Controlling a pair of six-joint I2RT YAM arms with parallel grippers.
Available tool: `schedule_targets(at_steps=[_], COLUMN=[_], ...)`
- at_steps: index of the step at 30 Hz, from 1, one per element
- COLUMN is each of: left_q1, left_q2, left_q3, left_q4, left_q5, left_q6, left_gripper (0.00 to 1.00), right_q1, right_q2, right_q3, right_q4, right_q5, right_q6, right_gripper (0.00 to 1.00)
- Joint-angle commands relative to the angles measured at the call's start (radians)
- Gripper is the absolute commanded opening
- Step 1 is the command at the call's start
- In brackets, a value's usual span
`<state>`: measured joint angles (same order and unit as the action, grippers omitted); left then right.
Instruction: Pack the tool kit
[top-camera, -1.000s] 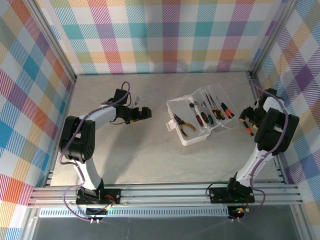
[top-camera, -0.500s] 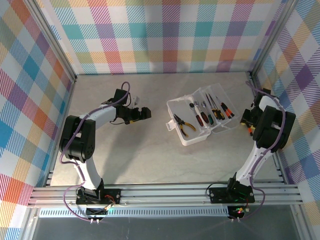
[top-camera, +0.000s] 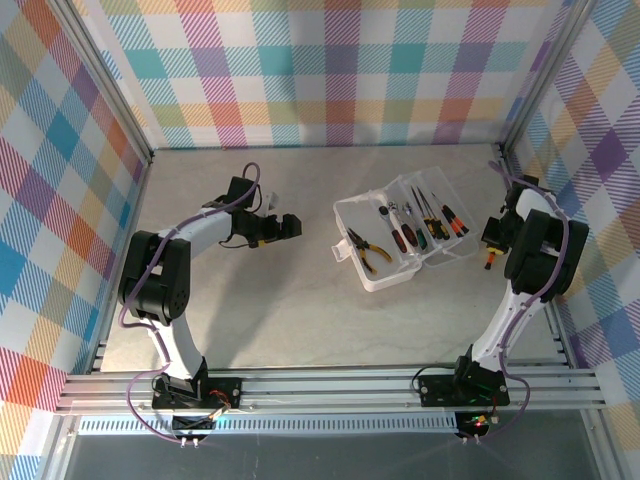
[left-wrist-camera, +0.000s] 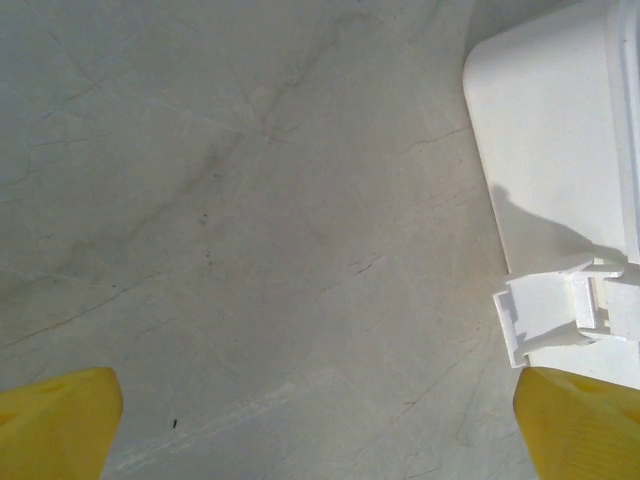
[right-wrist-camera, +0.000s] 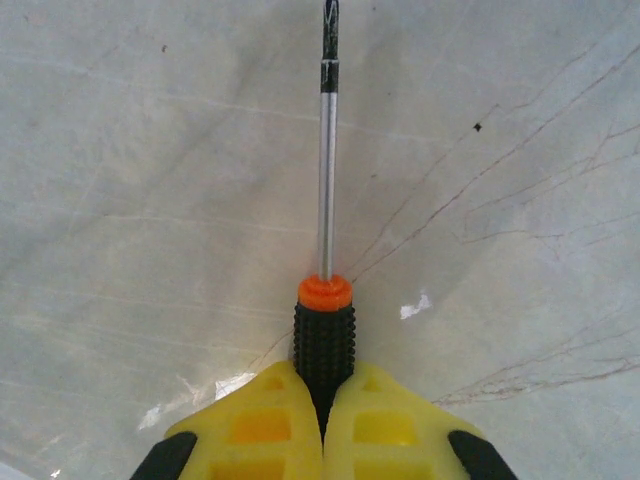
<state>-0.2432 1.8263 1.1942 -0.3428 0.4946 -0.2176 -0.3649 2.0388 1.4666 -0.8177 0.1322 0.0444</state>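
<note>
Right gripper is clamping the screwdriver handle; left gripper is gaping. The shallow hold is probably risking a slip.

No text, label, brand, number or sign can be read anywhere in these views

Screwdriver handle only partly inside right hand
</note>
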Motion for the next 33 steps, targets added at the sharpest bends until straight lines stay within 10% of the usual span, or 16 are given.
schedule_targets(at_steps=[1,11,33], left_q1=[0.015,-0.044,-0.136], left_q2=[-0.001,-0.025,-0.101], left_q3=[0.031,0.076,0.084], left_q4=[-0.067,-0.224,-0.275], left_q5=[-0.065,-0.343,-0.416], left_q6=[0.029,0.084,0.058], left_gripper=[1.00,1.00,1.00], right_q1=[0.017,0.122,0.410], right_q2=[-0.045,-0.305,-0.266], right_q3=[0.009,0.173,0.155], right_q4=[-0.056,-0.193,-0.130], right_q5=[0.019,0.106,0.076], right_q6=[0.009,-0.050,-0.362], right_gripper=[0.00,0.00,0.00])
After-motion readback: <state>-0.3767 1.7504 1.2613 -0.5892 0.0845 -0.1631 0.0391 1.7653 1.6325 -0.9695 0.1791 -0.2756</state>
